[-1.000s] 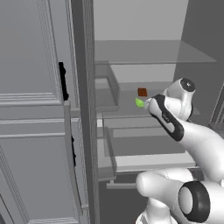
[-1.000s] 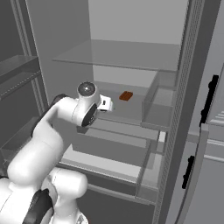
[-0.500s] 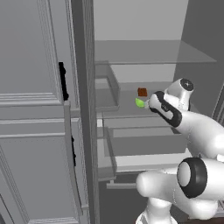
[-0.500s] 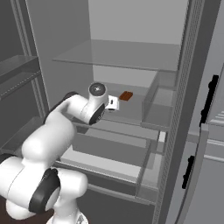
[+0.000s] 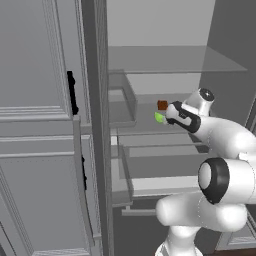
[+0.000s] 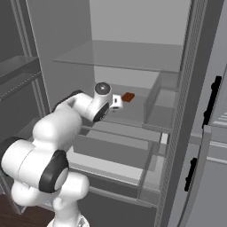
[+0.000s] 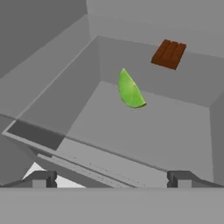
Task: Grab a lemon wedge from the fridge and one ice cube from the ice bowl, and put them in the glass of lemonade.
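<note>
The lemon wedge point(image 7: 130, 90) lies on the pale grey fridge shelf point(image 7: 157, 127), curved yellow-green rind up, straight ahead of the end effector point(image 7: 110, 179) at twelve o'clock in the hand view. The end effector's two dark fingertips point(image 7: 42, 179) stand spread wide at the bottom of that view, released and holding nothing, well short of the wedge. At about one o'clock from the wedge, farther back near the rear wall, rests a small brown block point(image 7: 169, 54), grooved on top, apart from the wedge.

In the left base view the end effector point(image 5: 167, 116) reaches into the open fridge point(image 5: 150, 75) at middle-shelf height; the wedge point(image 5: 160, 118) shows as a bright green speck just at its tip, with the brown block point(image 5: 162, 105) just above at twelve o'clock. In the right base view the arm's wrist hides the wedge, and the brown block point(image 6: 128, 97) sits on the shelf at three o'clock from the wrist. A clear glass shelf point(image 6: 119, 55) spans the fridge above. A panelled grey cupboard point(image 5: 35, 125) with black handles stands at nine o'clock of the fridge in the left base view.
</note>
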